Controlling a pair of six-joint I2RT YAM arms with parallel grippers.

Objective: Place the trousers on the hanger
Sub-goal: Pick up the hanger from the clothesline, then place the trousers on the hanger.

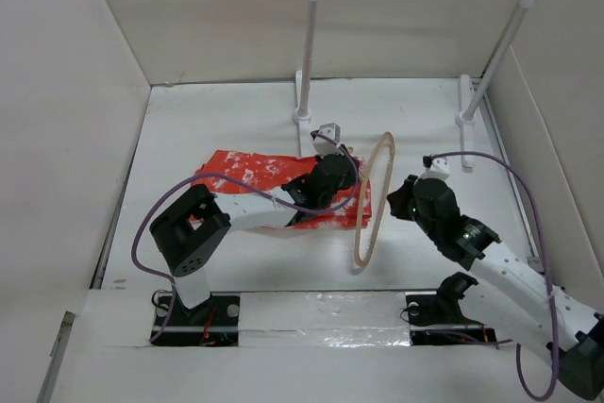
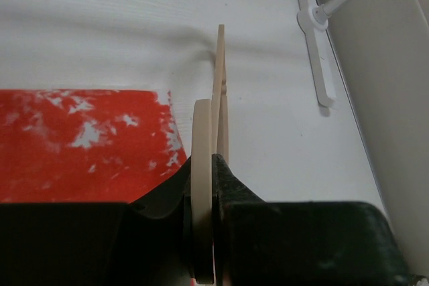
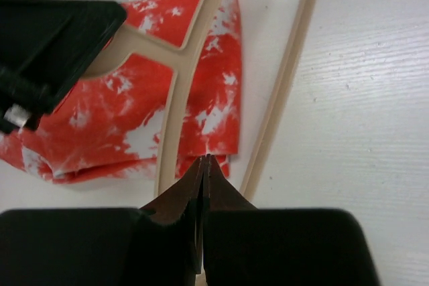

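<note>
From above, the trousers (image 1: 247, 169) lie folded flat on the white table (image 1: 217, 120), left of centre. The hanger (image 1: 374, 197) stands on edge just right of them, propped by the left gripper (image 1: 351, 179), probably so that cloth can be fed through its opening. The right gripper (image 1: 394, 197) sits just right of the hanger.

In the left wrist view, the black fingers (image 2: 281, 232) are clamped on the hanger's thin edge.

In the right wrist view, the fingers (image 3: 174, 212) are pressed together with nothing visible between them. Their tips are beside the hanger's shoulder and near its bar, to the right of the trousers.
</note>
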